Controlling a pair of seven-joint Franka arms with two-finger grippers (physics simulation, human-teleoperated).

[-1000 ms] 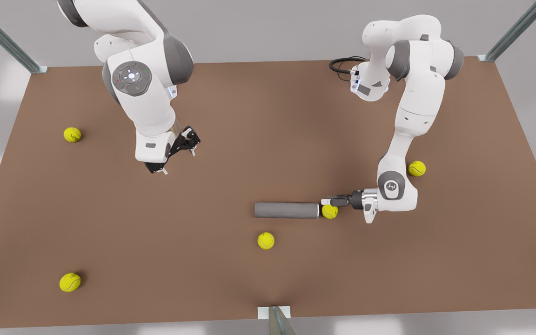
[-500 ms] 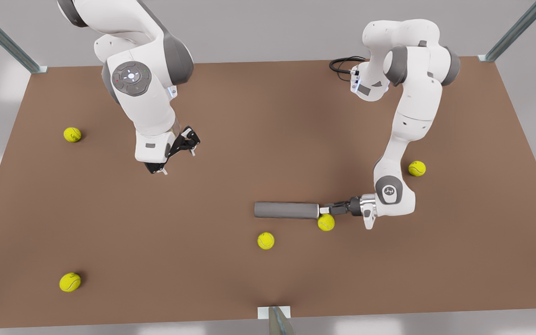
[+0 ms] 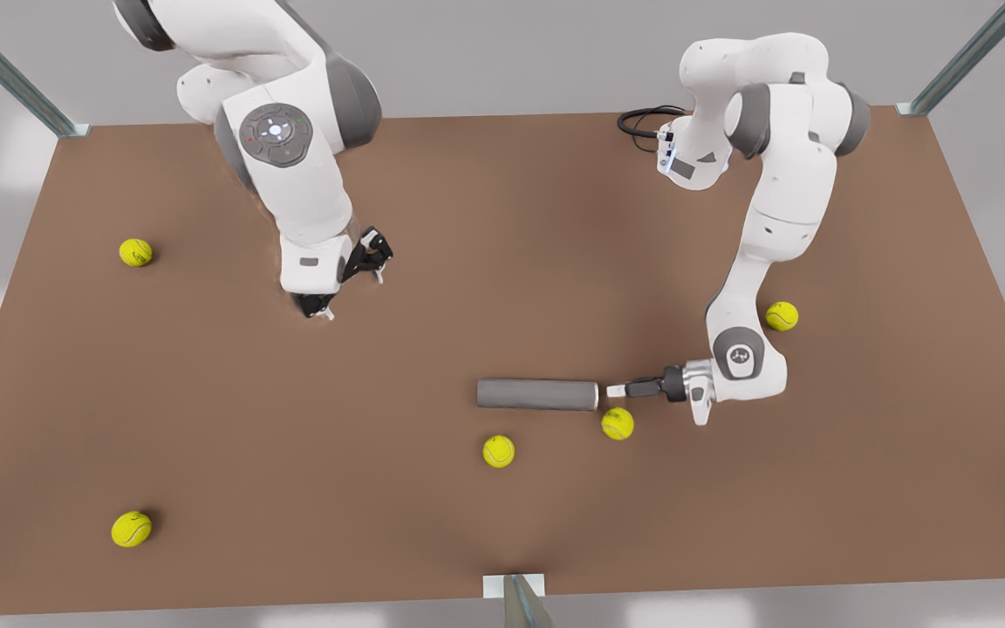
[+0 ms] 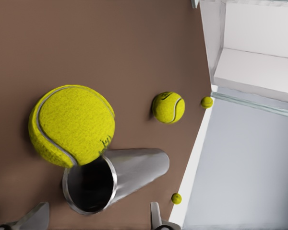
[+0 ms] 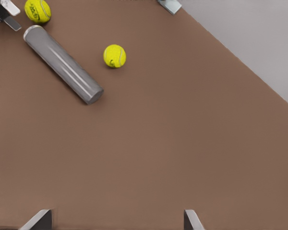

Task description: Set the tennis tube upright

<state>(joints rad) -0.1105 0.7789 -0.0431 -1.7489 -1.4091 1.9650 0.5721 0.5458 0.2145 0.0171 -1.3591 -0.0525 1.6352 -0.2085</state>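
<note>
Lying flat at lower centre of the front view, tennis tube [image 3: 537, 394] on the brown surface [image 3: 206, 419]. Left gripper [image 3: 614, 391] open at its lighter-rimmed end, not touching. Right gripper [image 3: 351, 283] open, upper left, moving.

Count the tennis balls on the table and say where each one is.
5. One at the front view's left, one near its lower left corner, one below the tennis tube, one by the tube's open end, one beside the left arm. Arms may hide more.
</note>
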